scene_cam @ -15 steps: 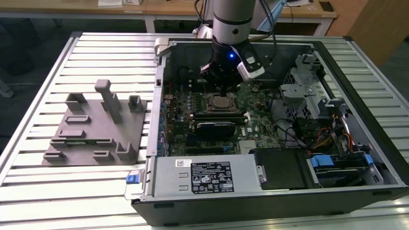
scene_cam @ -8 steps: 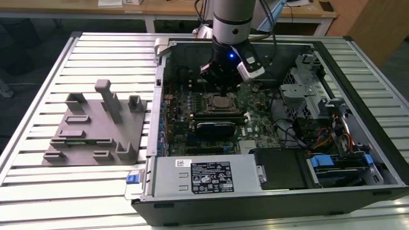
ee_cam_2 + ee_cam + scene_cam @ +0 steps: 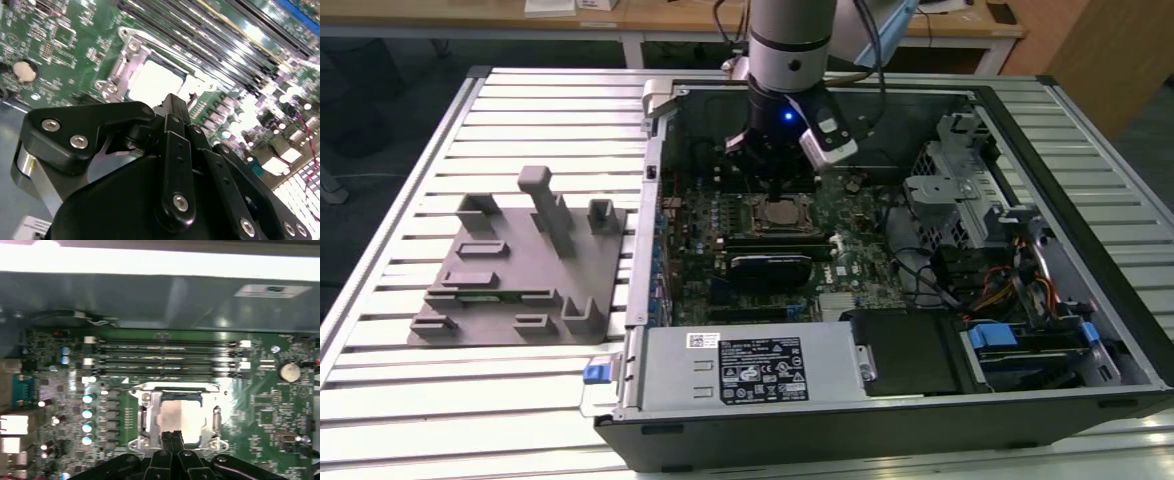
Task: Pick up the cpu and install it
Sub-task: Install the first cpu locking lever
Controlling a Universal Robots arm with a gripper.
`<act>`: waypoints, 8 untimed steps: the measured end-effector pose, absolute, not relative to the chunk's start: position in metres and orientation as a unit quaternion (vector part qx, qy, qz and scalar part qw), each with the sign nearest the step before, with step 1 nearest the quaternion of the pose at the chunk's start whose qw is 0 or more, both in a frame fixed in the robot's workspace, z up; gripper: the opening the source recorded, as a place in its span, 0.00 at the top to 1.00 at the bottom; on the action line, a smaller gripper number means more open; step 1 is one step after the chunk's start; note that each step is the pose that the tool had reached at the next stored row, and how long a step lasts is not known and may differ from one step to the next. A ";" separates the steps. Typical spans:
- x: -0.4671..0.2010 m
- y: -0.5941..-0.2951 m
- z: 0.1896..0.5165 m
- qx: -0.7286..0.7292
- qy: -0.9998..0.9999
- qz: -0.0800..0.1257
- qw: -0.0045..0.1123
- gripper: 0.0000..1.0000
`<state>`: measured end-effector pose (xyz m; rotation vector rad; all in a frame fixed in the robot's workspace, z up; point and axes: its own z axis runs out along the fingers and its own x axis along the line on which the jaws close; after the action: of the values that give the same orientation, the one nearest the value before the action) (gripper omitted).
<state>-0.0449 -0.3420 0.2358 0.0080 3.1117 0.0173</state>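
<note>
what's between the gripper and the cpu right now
Nothing visible. The gripper is right above the cpu, which lies inside the metal-framed socket on the motherboard, its silvery top bare.

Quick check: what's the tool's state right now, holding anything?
Tool: fingers shut together, holding nothing visible, tips just above the cpu, which sits in the socket on the motherboard.

Hovering above the cpu in its socket, gripper with fingers pressed together; open air straight overhead. Hemmed by memory slots on one side, a black card on another. Crowded by drive cage and cables toward the exterior view's right; case wall toward its left
</note>
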 end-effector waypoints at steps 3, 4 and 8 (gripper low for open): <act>-0.057 -0.342 0.236 0.003 1.000 0.006 0.015 0.89; -0.061 -0.342 0.236 0.003 1.000 0.006 0.015 0.89; -0.078 -0.342 0.236 0.003 1.000 0.006 0.015 0.89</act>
<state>-0.0782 -0.3420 0.2358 0.0082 3.1116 0.0180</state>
